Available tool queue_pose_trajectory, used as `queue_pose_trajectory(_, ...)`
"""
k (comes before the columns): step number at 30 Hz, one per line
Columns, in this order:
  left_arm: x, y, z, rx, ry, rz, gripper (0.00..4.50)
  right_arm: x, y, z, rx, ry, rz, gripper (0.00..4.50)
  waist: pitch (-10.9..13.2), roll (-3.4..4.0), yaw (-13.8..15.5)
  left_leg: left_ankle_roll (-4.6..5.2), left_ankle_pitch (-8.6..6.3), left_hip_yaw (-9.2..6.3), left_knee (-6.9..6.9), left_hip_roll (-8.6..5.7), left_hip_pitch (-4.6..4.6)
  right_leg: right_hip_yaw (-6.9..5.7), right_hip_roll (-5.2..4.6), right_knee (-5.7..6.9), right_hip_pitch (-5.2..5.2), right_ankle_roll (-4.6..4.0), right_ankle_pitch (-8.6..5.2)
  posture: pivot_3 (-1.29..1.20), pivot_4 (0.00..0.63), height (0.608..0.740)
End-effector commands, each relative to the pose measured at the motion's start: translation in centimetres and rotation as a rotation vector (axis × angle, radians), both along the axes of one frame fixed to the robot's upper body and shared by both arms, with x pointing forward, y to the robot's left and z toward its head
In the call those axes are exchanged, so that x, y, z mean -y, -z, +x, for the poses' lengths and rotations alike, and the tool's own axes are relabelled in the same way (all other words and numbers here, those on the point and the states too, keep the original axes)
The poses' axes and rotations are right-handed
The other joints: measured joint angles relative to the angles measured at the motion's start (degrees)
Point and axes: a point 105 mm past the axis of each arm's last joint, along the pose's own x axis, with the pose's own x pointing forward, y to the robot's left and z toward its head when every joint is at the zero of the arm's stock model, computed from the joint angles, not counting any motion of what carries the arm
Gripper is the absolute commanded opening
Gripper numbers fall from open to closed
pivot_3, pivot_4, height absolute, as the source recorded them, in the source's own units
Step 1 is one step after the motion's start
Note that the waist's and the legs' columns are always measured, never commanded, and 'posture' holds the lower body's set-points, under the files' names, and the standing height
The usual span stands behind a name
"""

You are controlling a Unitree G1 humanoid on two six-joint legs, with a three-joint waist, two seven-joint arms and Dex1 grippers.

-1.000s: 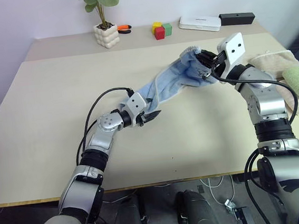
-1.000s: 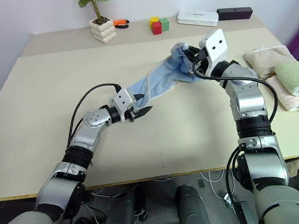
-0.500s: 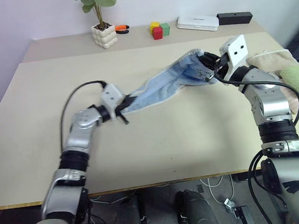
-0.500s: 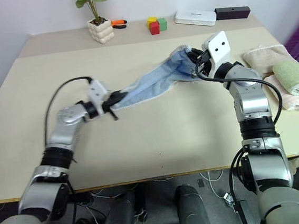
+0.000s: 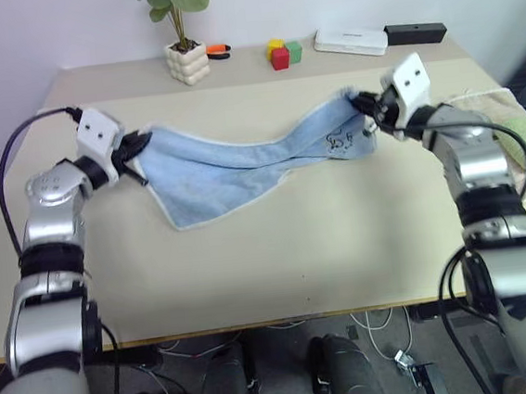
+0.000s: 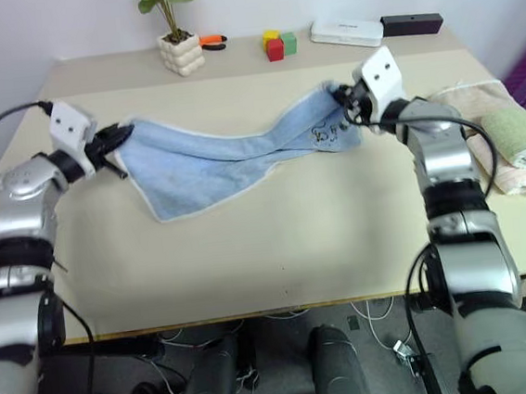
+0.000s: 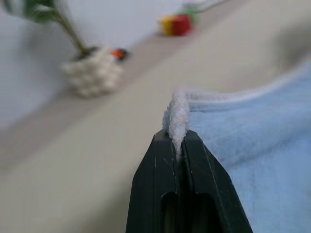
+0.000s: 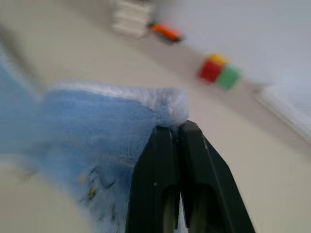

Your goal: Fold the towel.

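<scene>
The light blue towel (image 5: 241, 166) hangs stretched between my two grippers above the table, sagging in the middle, its lower edge touching the tabletop. A small dark cartoon mark (image 5: 337, 138) shows near its right end. My left gripper (image 5: 137, 146) is shut on the towel's left corner (image 7: 177, 116), whitish trim pinched between the black fingers (image 7: 155, 184). At the other end, my right gripper (image 5: 364, 105) is shut on the right corner (image 8: 167, 107).
A beige folded towel (image 6: 464, 103) and a green folded towel (image 6: 523, 135) lie at the table's right edge. Along the back stand a potted plant (image 5: 184, 51), coloured blocks (image 5: 282, 54), a white box (image 5: 351, 41) and a black bar (image 5: 417, 31).
My left gripper shut on the towel's left corner and carried it up and far to the left, drawing the bunched towel out wide. The right gripper kept its hold on the right corner.
</scene>
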Motion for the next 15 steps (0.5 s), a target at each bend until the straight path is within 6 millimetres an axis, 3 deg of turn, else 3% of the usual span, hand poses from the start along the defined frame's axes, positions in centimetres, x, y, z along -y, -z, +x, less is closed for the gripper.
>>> queue_pose_trajectory(1,-0.6,-4.1,2.1,0.115,-0.167,0.004,0.07,0.3,-3.4,2.2,0.11,0.17,0.047,0.0,0.01,-0.01,-0.08,-0.1,0.06,0.02,-0.04,0.0,0.0,0.0,0.0,-0.01,0.0,0.02,-0.02,0.0,0.15,0.74)
queue_pose_trajectory(3,-1.0,-8.2,2.9,0.215,-0.309,0.026,0.07,0.9,-5.6,3.1,0.168,0.312,0.061,0.0,0.26,-0.26,-0.16,-0.16,0.1,0.06,-0.14,-0.01,-0.12,0.0,0.01,-0.01,-0.15,0.03,-0.02,0.0,0.15,0.74)
queue_pose_trajectory(6,-0.7,-13.2,2.4,0.355,-0.356,0.032,0.07,1.2,-9.3,2.7,0.306,0.371,0.052,0.0,0.29,-0.32,-0.12,-0.22,0.15,0.06,-0.26,-0.02,-0.46,0.0,0.01,-0.01,-0.42,0.04,-0.02,0.0,0.15,0.74)
queue_pose_trajectory(9,-1.0,-16.7,1.1,0.467,-0.35,0.045,0.07,1.6,-11.5,1.8,0.372,0.325,0.145,0.0,0.29,-0.32,-0.16,-0.2,0.13,0.11,-0.38,-0.04,-0.63,0.0,0.0,-0.15,-0.56,0.07,-0.03,0.0,0.15,0.74)
queue_pose_trajectory(11,-1.2,-17.3,0.6,0.501,-0.335,0.08,0.07,1.5,-11.4,1.6,0.363,0.262,0.185,0.0,0.29,-0.32,-0.17,-0.2,0.14,0.12,-0.41,-0.04,-0.62,0.0,0.0,-0.14,-0.58,0.09,-0.05,0.0,0.15,0.74)
queue_pose_trajectory(13,-1.4,-16.3,0.1,0.471,-0.244,0.079,0.07,0.5,-9.4,1.2,0.34,0.138,0.135,0.0,0.29,-0.31,-0.2,-0.2,0.14,0.12,-0.34,-0.04,-0.61,-0.01,0.0,-0.11,-0.57,0.09,-0.05,0.0,0.15,0.74)
queue_pose_trajectory(15,-1.7,-12.9,-0.3,0.414,-0.136,0.156,0.07,-1.1,-5.7,0.2,0.282,-0.031,0.065,0.0,0.23,-0.31,-0.27,-0.2,0.14,0.16,-0.32,-0.03,-0.29,0.01,0.0,-0.13,-0.32,0.09,-0.05,0.0,0.15,0.74)
